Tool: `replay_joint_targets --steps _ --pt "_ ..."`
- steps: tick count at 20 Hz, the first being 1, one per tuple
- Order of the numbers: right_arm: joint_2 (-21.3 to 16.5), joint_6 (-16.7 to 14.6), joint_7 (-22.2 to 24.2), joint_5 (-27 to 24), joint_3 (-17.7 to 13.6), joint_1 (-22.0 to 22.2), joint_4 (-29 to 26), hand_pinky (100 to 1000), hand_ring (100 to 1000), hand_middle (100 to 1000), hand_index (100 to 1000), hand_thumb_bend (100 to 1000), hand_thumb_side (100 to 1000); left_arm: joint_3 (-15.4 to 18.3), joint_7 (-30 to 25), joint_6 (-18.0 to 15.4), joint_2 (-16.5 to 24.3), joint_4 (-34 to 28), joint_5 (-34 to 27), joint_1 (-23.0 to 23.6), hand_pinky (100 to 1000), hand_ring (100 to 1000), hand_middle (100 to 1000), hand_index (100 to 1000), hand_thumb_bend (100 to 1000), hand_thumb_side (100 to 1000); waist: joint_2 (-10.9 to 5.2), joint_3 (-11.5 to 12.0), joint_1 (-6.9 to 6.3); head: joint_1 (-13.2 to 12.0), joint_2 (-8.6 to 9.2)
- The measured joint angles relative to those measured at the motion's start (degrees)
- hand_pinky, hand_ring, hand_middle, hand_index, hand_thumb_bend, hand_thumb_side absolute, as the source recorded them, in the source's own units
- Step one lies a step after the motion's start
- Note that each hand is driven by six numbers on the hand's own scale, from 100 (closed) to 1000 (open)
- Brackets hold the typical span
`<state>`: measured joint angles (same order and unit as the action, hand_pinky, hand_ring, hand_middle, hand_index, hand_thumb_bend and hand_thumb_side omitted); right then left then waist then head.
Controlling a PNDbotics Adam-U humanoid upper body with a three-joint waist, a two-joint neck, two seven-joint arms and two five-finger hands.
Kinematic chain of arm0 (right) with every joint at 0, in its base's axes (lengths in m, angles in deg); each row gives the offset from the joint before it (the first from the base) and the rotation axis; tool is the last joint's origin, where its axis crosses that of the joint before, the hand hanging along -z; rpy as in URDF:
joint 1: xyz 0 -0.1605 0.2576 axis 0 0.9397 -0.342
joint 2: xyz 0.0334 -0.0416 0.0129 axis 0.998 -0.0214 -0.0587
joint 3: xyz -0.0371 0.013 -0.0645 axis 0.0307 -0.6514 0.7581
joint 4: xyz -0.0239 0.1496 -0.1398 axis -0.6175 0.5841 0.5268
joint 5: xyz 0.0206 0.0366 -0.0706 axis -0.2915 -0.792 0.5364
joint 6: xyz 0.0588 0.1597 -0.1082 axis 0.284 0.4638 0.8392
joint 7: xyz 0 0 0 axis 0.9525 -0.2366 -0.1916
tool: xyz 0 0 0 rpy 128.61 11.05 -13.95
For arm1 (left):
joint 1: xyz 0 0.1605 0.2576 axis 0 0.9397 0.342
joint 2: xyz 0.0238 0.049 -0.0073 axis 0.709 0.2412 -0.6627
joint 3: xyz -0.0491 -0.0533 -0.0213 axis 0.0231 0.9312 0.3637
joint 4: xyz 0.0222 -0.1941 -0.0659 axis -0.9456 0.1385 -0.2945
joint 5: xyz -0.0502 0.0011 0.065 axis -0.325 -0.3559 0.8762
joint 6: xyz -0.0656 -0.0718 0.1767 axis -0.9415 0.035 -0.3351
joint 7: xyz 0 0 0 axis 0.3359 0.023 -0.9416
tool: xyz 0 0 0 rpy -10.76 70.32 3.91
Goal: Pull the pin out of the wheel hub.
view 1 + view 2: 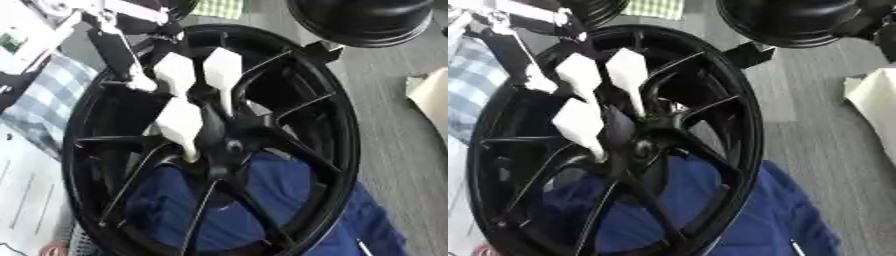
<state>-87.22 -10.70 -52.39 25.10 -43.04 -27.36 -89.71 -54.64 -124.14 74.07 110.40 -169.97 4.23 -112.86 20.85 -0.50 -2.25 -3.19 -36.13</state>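
Left eye view: left hand, white fingers spread, reaches toward black wheel hub; pin indistinguishable.

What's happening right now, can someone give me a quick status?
Left robot hand white-fingered, fingers straight, reaching over the rim of the black spoked metal wheel. Right robot hand partly in view at the right edge. Pin not discernible. Blue cloth behind the spokes.

A workshop, seemingly; a black wheel rim lies on blue cloth over grey flooring.

Both head eyes look down close onto the wheel hub.
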Motion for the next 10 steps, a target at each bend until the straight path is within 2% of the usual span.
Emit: replay_joint_targets --steps 5,10 --pt "0.0 0.2 -0.2 0.0 0.0 0.2 0.0 948 788 646 795 100 300 1.5 2.4 2.1 0.8 -1.5 -1.0 0.0 716 550 272 357 277 100 -0.13 0.3 -0.01 0.1 -0.02" --pt "0.0 0.1 -0.4 0.0 -0.2 0.6 0.0 947 787 645 794 103 296 5.6 5.4 4.2 3.4 -4.1 -3.3 0.3 718 545 263 350 247 100 -0.44 0.9 0.02 0.3 -0.32"
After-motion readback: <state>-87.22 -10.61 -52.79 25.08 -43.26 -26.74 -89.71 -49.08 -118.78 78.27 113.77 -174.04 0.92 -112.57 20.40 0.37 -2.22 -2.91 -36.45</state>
